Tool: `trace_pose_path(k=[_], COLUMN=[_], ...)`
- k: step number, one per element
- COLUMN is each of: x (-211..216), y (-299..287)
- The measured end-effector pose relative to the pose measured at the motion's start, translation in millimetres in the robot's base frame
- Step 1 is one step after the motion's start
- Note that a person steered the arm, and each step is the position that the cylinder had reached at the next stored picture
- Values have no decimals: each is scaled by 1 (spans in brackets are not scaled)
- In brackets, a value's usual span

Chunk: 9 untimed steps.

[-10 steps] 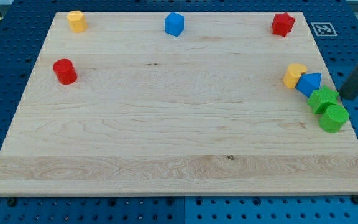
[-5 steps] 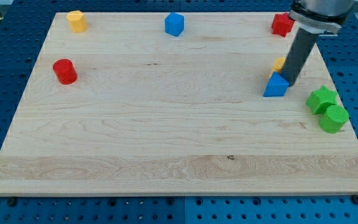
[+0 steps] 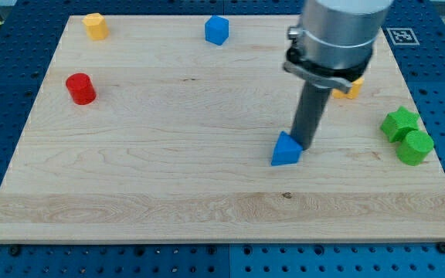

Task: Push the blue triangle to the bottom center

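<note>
The blue triangle (image 3: 286, 150) lies on the wooden board (image 3: 168, 154), right of centre and a little below the middle. My tip (image 3: 305, 145) touches its upper right side. The arm's body rises toward the view's top and hides the red block seen earlier at the top right.
A yellow block (image 3: 94, 25) sits at the top left, a blue cube-like block (image 3: 217, 29) at the top centre, and a red cylinder (image 3: 80, 88) at the left. Another yellow block (image 3: 350, 88) shows partly behind the arm. A green star (image 3: 401, 122) and a green cylinder (image 3: 416, 147) sit at the right edge.
My tip has pushed the blue triangle from beside the right-hand blocks down and to the left, toward the board's centre. The yellow block partly behind the arm has shifted a little to the left; the other blocks have stayed put.
</note>
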<state>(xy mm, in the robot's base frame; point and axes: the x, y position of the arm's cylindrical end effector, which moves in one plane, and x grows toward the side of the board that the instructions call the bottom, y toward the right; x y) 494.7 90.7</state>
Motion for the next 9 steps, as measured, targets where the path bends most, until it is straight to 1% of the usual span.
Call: trace_pose_path(k=[2, 3, 4, 5, 6, 7, 8, 9], x=[24, 24, 33, 59, 69, 69, 73, 74], y=[-63, -59, -49, -49, -61, -64, -94, -105])
